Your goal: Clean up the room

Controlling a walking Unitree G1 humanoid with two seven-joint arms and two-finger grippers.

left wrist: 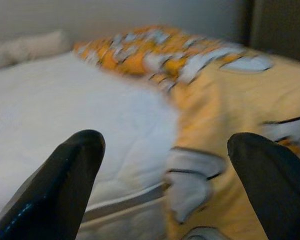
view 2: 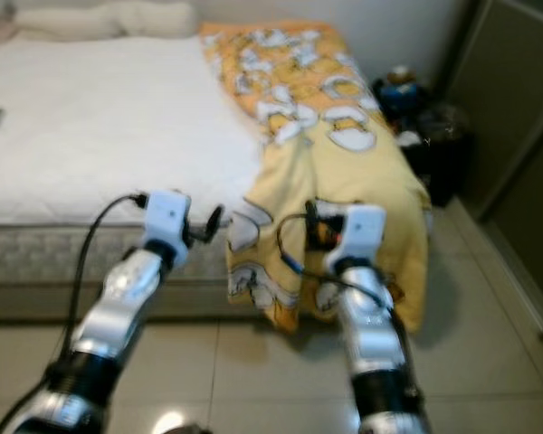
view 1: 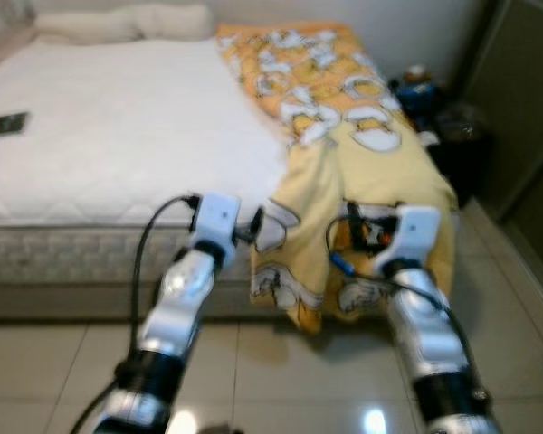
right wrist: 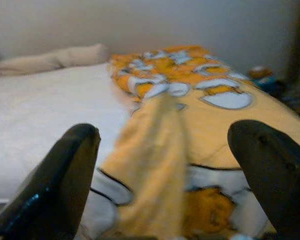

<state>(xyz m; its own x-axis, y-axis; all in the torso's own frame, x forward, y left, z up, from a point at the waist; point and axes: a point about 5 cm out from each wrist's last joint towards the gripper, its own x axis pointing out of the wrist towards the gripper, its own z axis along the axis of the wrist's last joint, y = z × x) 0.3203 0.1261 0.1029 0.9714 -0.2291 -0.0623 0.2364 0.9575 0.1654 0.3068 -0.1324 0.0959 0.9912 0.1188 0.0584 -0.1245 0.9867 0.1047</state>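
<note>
Nearing the bed: blanket bunched along its far side, spilling over the edge, unmade. Left end effector and right end effector both wide, empty, nothing grasped yet.

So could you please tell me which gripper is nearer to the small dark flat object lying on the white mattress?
Left. The left gripper is nearer the dark flat object; the right gripper faces the yellow blanket, farther away.

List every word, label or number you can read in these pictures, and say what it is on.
No text can be read.
Yellow and orange cartoon-print blanket: pictures, no letters made out.
Small dark flat object on the white mattress: too blurred to read.
Dark items on the floor beside the bed: too blurred to read.
</note>
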